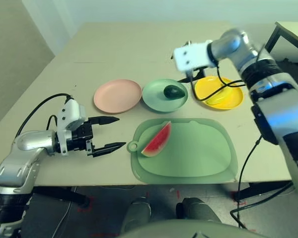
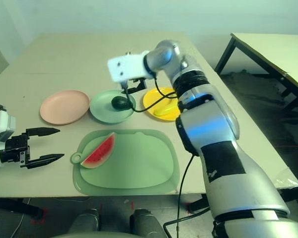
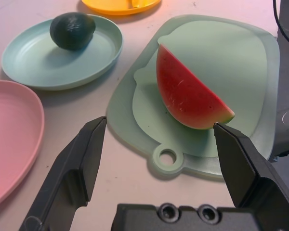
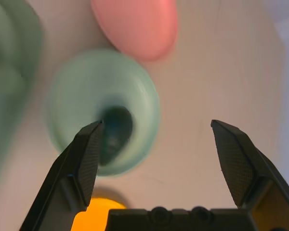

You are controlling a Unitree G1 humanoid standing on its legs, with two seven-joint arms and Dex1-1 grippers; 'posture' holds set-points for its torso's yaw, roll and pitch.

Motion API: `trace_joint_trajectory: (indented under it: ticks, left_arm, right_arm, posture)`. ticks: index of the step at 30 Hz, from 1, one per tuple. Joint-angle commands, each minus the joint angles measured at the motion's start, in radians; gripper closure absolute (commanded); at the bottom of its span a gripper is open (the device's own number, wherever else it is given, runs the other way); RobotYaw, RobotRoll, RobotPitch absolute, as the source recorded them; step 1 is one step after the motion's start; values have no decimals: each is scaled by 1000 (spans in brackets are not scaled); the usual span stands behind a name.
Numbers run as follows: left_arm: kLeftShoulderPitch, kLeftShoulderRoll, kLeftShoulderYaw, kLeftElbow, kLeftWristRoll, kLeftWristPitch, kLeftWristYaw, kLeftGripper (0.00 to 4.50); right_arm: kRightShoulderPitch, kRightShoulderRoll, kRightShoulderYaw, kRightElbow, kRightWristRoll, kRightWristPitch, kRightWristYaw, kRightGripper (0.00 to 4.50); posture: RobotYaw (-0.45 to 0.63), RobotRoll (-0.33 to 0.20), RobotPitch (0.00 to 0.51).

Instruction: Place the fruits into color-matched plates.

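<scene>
Currently avocado (image 1: 174, 91) sits in mint green plate (image 1: 154, 100); watermelon wedge (image 1: 157, 140) lies at cutting mat's (image 1: 203, 153) left end. Left gripper (image 1: 111, 133) and right gripper (image 4: 156, 144) both gape wide, empty.

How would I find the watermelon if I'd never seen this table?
Look for the big green mat at the table's near edge, in front of three round plates. The watermelon slice sits on the mat's left end, by its tab hole. It is the only red fruit, with a green rind.

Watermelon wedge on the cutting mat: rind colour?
Green rind on the red toy watermelon wedge, thin along the curved edge; clearest in the left wrist view.
</scene>
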Motion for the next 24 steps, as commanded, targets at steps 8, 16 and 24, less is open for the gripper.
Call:
trace_joint_trajectory:
  ticks: [8,16,24]
  left_arm:
    - [-109,29,-67,59,76,-16,-28,0]
    - [-171,40,-125,-7,107,115,37,0]
    - [-210,78,-133,17,147,62,-8,0]
  right_arm:
    - [679,-166,-262,-871,488,786,-71,9]
    - [955,-139,-334,-1111,583,681,-174,9]
    - [1080,-138,-354,-1110,633,610,-209,9]
  posture:
    - [16,0,36]
    - [0,0,37]
    - [12,0,28]
